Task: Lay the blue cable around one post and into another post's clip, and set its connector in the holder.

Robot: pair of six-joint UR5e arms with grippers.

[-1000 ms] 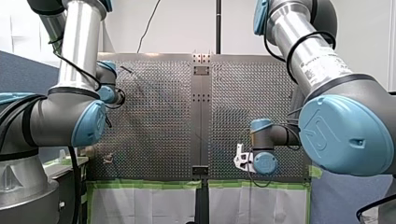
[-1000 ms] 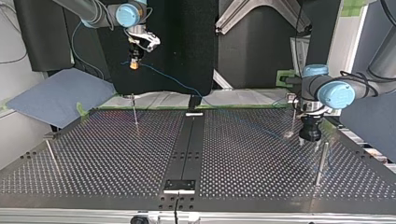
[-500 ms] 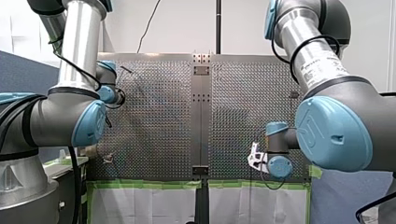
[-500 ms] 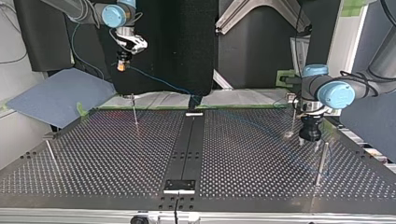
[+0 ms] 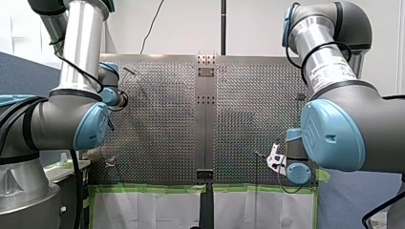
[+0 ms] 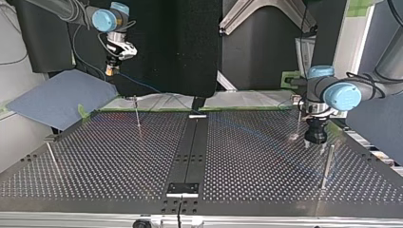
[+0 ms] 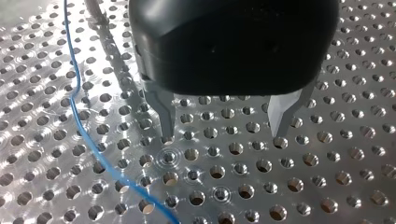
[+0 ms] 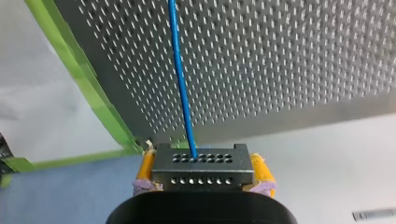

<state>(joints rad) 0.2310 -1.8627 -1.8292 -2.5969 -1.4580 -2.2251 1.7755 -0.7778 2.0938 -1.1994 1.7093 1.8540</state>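
My right hand (image 6: pixel 110 70), off the tabletop's (image 6: pixel 266 161) eleven-o'clock corner in the top view, clamps the connector (image 8: pixel 202 169), its blue cable (image 7: pixel 80 122) running beside my wide-spread left hand (image 7: pixel 223 136).

Table (image 6: pixel 247 161) middle open; thin post (image 6: pixel 137 115) at top view's left, thicker post (image 6: pixel 326 166) right; blue cable (image 8: pixel 181 79) strung across.

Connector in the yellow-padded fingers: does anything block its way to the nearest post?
Nothing visible does. My right gripper holds the connector in the air, off the table; only its own blue cable trails toward the nearest post.
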